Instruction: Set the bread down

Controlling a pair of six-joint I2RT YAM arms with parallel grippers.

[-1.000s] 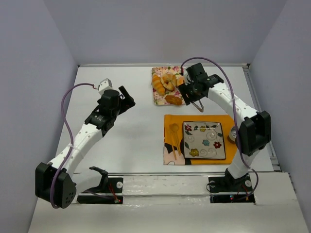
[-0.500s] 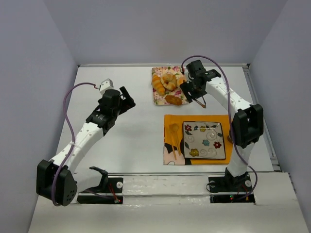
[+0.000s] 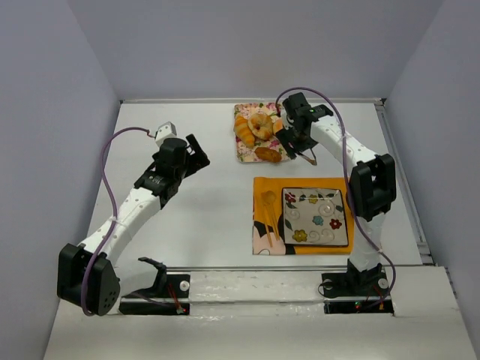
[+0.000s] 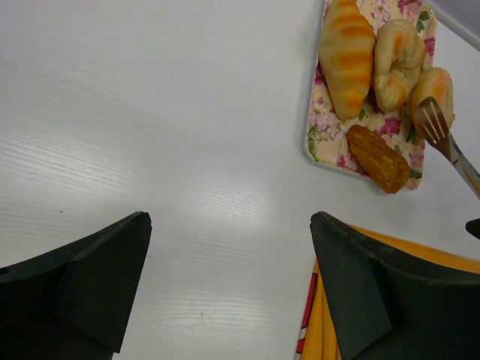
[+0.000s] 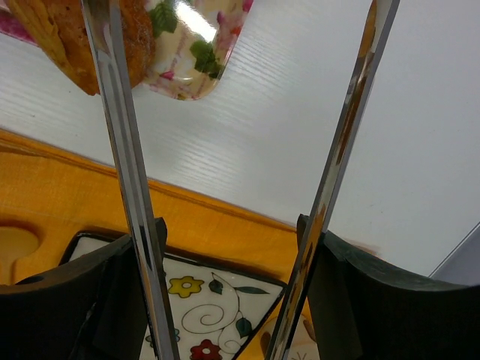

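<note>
Left gripper (image 3: pixel 196 149): well left of the floral tray (image 4: pixel 321 142), over bare table (image 3: pixel 210 202), jaws spread wide, holding nothing.
Bread (image 4: pixel 439 82): on the tray's right edge, just beside the pale ring pastry (image 4: pixel 397 52).
Right gripper (image 5: pixel 225 247): just right of the tray, part-closed, clamping metal tongs (image 5: pixel 124 150). One tong tip is at the bread; contact unclear.

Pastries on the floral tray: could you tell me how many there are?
4: striped loaf at left, pale lumpy ring beside it, orange-brown bread by the tongs, dark oblong piece at near edge.
</note>
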